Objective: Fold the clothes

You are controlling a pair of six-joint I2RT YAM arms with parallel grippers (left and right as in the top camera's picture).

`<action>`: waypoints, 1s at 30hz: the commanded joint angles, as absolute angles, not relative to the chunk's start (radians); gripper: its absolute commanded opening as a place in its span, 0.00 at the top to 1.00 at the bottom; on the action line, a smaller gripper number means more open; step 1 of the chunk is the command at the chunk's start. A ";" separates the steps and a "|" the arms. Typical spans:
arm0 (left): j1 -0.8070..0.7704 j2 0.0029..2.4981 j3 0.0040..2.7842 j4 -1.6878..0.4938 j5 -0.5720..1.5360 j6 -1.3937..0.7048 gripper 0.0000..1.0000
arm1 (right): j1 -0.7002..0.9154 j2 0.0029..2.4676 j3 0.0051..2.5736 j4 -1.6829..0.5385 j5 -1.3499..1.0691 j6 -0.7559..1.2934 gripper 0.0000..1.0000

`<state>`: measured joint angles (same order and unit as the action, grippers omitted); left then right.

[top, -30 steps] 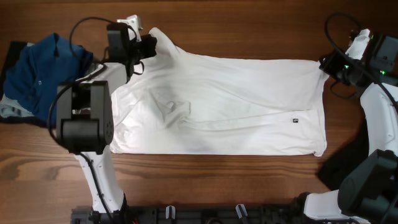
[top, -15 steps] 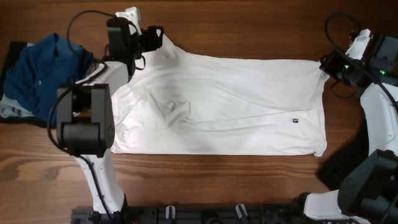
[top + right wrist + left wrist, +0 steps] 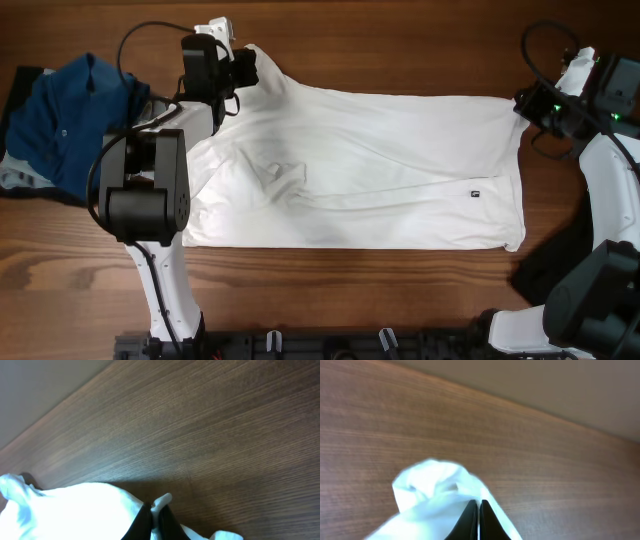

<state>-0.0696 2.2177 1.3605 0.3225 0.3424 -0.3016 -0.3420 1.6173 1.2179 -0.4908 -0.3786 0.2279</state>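
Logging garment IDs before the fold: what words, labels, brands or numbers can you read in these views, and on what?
No text can be read in any view.
Dark label near the hem of the white shirt: carries a pale mark, too small to read.
Blue garment at the table's left end: no print or tag visible.
Both wrist views: only white cloth and wood, no writing.
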 commanded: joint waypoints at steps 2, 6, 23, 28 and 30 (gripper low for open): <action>-0.038 2.090 1.363 0.203 0.377 -0.295 0.96 | -0.340 1.613 1.217 -0.483 -0.248 0.158 0.96; 0.006 2.020 1.363 0.078 0.378 -0.296 0.96 | -0.340 1.613 1.217 -0.481 -0.228 0.157 0.96; -0.057 2.157 1.362 0.240 0.346 -0.187 0.35 | -0.340 1.613 1.217 -0.483 -0.289 0.158 0.96; -0.059 2.214 1.362 0.310 0.289 -0.187 0.30 | -0.340 1.613 1.217 -0.486 -0.289 0.158 0.96; -0.059 2.227 1.362 0.330 0.276 -0.187 0.28 | -0.340 1.613 1.217 -0.489 -0.289 0.158 0.96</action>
<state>-0.0628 2.1944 1.3624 0.2993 0.3313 -0.2077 -0.3420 1.6173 1.2179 -0.4866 -0.2695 0.1768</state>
